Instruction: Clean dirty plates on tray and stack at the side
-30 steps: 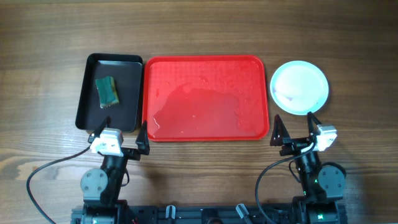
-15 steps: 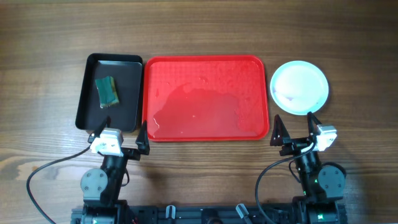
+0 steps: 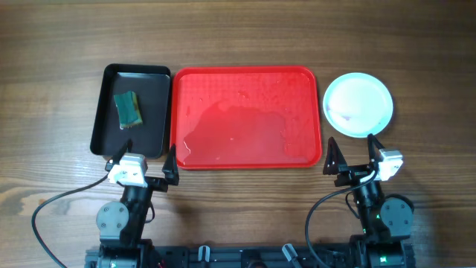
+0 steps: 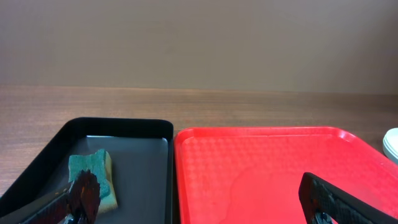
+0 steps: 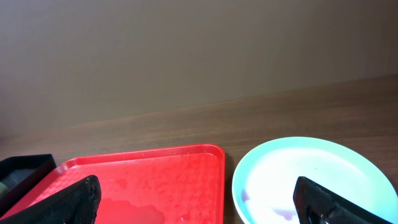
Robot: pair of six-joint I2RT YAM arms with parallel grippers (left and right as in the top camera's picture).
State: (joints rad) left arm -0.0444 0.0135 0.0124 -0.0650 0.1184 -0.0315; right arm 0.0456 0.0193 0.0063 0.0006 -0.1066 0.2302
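Observation:
The red tray (image 3: 245, 74) lies mid-table with no plates on it; a wet film and droplets cover its floor. It also shows in the left wrist view (image 4: 267, 162) and the right wrist view (image 5: 155, 180). The plates (image 3: 358, 104) sit as one stack on the table right of the tray, a white one on top with a mint-blue rim below and faint reddish marks; the stack shows in the right wrist view (image 5: 298, 174). My left gripper (image 3: 146, 162) is open and empty at the tray's near left corner. My right gripper (image 3: 352, 155) is open and empty just in front of the stack.
A black tray (image 3: 131, 110) stands left of the red tray and holds a green-and-yellow sponge (image 3: 128, 109), also in the left wrist view (image 4: 93, 177). Bare wooden table (image 3: 238, 33) surrounds everything.

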